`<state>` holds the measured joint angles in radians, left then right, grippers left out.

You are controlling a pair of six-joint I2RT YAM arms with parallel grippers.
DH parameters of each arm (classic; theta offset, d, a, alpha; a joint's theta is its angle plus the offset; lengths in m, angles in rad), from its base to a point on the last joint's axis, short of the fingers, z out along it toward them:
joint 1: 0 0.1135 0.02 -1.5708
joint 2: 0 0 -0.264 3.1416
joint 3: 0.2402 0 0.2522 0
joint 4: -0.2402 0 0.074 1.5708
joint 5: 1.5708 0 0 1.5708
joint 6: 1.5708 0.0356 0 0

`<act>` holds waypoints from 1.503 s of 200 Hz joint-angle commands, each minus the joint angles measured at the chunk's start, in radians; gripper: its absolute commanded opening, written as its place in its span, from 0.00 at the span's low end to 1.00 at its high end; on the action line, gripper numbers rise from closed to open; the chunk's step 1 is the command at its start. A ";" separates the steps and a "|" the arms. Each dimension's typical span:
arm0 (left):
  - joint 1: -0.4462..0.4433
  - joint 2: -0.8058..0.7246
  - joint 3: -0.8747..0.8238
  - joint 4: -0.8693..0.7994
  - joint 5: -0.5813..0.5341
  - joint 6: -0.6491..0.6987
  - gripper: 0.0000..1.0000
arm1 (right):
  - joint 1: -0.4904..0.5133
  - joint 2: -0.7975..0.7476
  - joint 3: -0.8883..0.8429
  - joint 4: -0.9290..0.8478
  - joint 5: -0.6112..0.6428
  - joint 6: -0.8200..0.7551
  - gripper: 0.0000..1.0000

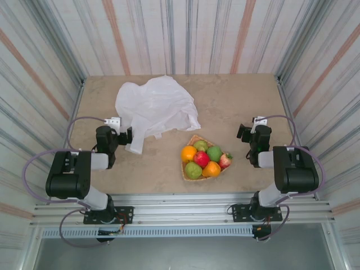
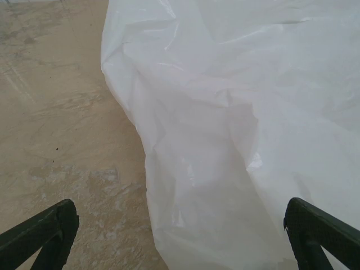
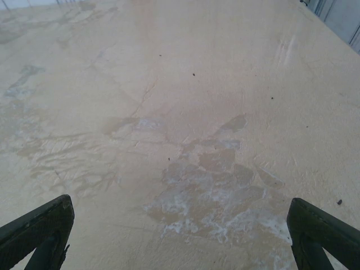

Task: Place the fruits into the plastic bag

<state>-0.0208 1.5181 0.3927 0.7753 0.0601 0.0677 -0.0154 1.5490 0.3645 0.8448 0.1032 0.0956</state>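
Now, spread wide and empty: left gripper (image 2: 180,212) just beside the crumpled plastic bag (image 1: 157,107), right gripper (image 3: 180,209) over bare table (image 1: 236,107), fruits (image 1: 205,160) heaped on the woven tray (image 1: 193,139) between the arms, near the bag.

Black-jointed arms (image 1: 68,174) trailing purple looping cables (image 1: 25,173).

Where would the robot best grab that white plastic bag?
Probably the narrow flap at the near-left corner of the plastic bag, coming from the left with the open left tool. That flap sticks out from the crumpled heap, lies low on the table and sits right before that tool.
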 commanded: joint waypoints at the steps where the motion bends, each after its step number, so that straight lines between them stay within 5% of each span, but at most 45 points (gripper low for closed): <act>1: 0.004 -0.010 0.019 0.010 0.010 0.014 0.99 | -0.005 -0.007 0.022 0.002 -0.011 0.006 0.99; 270: 0.021 -0.012 0.017 0.014 0.037 0.002 0.99 | -0.009 -0.006 0.022 0.002 -0.015 0.006 0.99; 300: 0.029 -0.078 0.052 -0.100 -0.027 -0.038 0.99 | -0.002 -0.066 0.011 -0.024 0.060 0.028 0.99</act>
<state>-0.0055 1.5105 0.4030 0.7506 0.0757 0.0624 -0.0154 1.5471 0.3645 0.8440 0.1055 0.0959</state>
